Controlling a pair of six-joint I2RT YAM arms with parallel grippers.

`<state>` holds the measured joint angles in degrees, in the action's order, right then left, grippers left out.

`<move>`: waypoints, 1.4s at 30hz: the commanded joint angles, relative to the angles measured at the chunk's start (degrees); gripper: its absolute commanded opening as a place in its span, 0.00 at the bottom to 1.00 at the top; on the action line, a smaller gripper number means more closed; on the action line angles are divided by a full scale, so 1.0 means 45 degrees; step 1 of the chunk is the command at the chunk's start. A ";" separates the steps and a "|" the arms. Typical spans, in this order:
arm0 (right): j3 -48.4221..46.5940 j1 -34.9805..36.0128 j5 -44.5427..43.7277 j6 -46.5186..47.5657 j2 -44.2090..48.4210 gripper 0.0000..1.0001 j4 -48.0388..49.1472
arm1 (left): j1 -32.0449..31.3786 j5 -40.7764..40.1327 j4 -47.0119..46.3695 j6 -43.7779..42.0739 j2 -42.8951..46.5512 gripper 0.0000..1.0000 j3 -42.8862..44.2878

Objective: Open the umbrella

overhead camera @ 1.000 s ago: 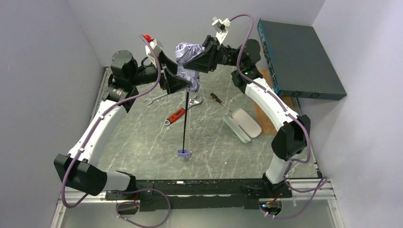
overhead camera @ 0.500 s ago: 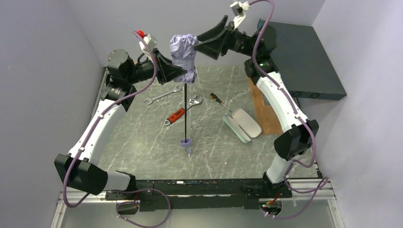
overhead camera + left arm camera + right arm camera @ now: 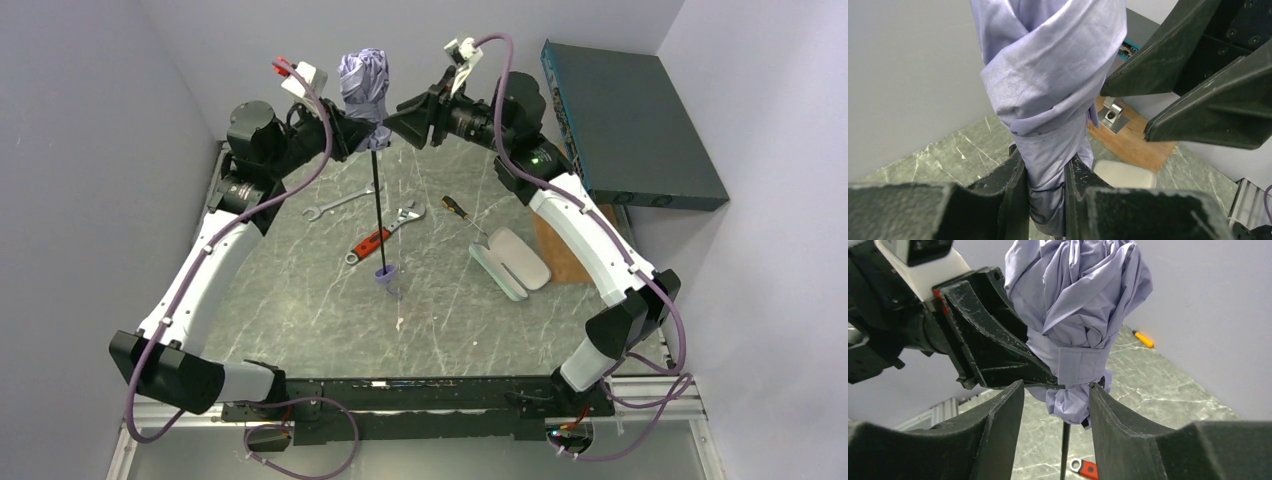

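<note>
The umbrella (image 3: 362, 78) hangs upright high over the far side of the table, its lavender fabric bundled at the top. Its thin black shaft (image 3: 378, 200) drops to the small handle (image 3: 384, 274), which hangs above the table. My left gripper (image 3: 358, 135) (image 3: 1045, 165) is shut on the lower part of the fabric bundle (image 3: 1048, 75). From the other side my right gripper (image 3: 392, 125) (image 3: 1055, 390) stands open just short of the bundle's lower part (image 3: 1075, 400). The strap band (image 3: 1079, 365) is still wrapped round the fabric.
On the table lie a silver spanner (image 3: 330, 205), an adjustable wrench (image 3: 408, 215), a red-handled tool (image 3: 368, 243), a screwdriver (image 3: 455, 207) and a mint-green case (image 3: 510, 262). A wooden block (image 3: 555, 240) and a dark flat box (image 3: 630, 120) stand at the right.
The left gripper has shut on the fabric. The right gripper let go of the bundle's upper part and now stands open near its lower part. The umbrella has shifted a little farther back, and its handle with it.
</note>
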<state>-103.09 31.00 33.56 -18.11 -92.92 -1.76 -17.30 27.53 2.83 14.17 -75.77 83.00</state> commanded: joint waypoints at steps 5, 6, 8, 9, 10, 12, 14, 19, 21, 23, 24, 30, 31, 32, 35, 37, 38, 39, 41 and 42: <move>-0.0939 0.0748 -0.1707 0.1301 -0.0030 0.59 -0.0639 | -0.0621 -0.0357 -0.1174 -0.0447 0.0891 0.00 0.0120; -0.0998 0.0757 -0.1803 0.1242 -0.0092 0.58 -0.0634 | -0.0686 -0.0346 -0.1141 -0.0497 0.0930 0.00 0.0084; -0.1055 0.0768 -0.2072 0.1205 -0.0157 0.55 -0.0633 | -0.0752 -0.0293 -0.1092 -0.0530 0.0981 0.00 0.0035; -0.1056 0.0764 -0.2163 0.1252 -0.0169 0.52 -0.0626 | -0.0763 -0.0255 -0.1065 -0.0532 0.1005 0.00 0.0035; -0.1073 0.0766 -0.2299 0.1283 -0.0180 0.48 -0.0654 | -0.0765 -0.0199 -0.1060 -0.0542 0.1025 0.00 0.0032; -0.1151 0.0779 -0.2399 0.1333 -0.0221 0.41 -0.0779 | -0.0763 -0.0106 -0.1040 -0.0560 0.1053 0.00 0.0052; -0.1268 0.0776 -0.2373 0.1377 -0.0286 0.22 -0.0905 | -0.0783 0.0029 -0.1065 -0.0552 0.1070 0.00 0.0071; -0.1041 0.0723 -0.2354 0.1663 -0.0089 0.00 -0.0828 | -0.0760 0.0147 -0.0986 -0.0655 0.1211 0.00 -0.0025; -0.0961 0.0595 -0.2274 0.1875 0.0026 0.00 -0.0936 | -0.0731 0.0377 -0.1060 -0.0735 0.1344 0.00 -0.0170; -0.0881 0.0234 -0.2014 0.1902 0.0096 0.00 -0.1111 | -0.0628 0.0943 -0.1351 -0.0704 0.1517 0.00 -0.0414; -0.0822 0.0004 -0.1865 0.1756 0.0134 0.00 -0.1188 | -0.0584 0.1264 -0.1574 -0.0666 0.1624 0.00 -0.0576; -0.0770 -0.1069 -0.2009 0.1715 -0.0052 0.00 -0.1844 | -0.0519 0.2965 -0.2372 -0.0091 0.1847 0.00 -0.1071; -0.0796 -0.1123 -0.2011 0.1814 -0.0092 0.00 -0.1929 | -0.0527 0.3182 -0.2483 0.0033 0.1807 0.00 -0.1066; -0.0792 -0.1154 -0.1946 0.1948 -0.0136 0.00 -0.2001 | -0.0525 0.3294 -0.2543 0.0202 0.1802 0.00 -0.1021; -0.0475 -0.1182 -0.1675 0.2058 -0.0055 0.00 -0.1845 | -0.0449 0.3631 -0.2842 0.0644 0.1688 0.00 -0.0893; -0.0365 -0.1210 -0.1171 0.1935 -0.0007 0.00 -0.1881 | -0.0415 0.3566 -0.2718 0.0694 0.1592 0.00 -0.0680; -0.0245 -0.1359 -0.0725 0.1639 0.0072 0.04 -0.1785 | -0.0379 0.3413 -0.2565 0.0649 0.1565 0.00 -0.0589; -0.0061 -0.1479 -0.0205 0.1302 0.0194 0.18 -0.1607 | -0.0351 0.3270 -0.2460 0.0548 0.1564 0.00 -0.0559; 0.0484 -0.1737 0.1046 0.0655 0.0539 0.40 -0.0984 | -0.0298 0.2788 -0.2136 0.0264 0.1556 0.00 -0.0517; 0.0801 -0.1783 0.1554 0.0437 0.0756 0.47 -0.0645 | -0.0296 0.2440 -0.1937 0.0106 0.1553 0.00 -0.0491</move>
<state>-103.11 24.69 30.63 -12.08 -93.60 -10.26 -19.27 41.12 -3.29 15.35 -70.02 77.19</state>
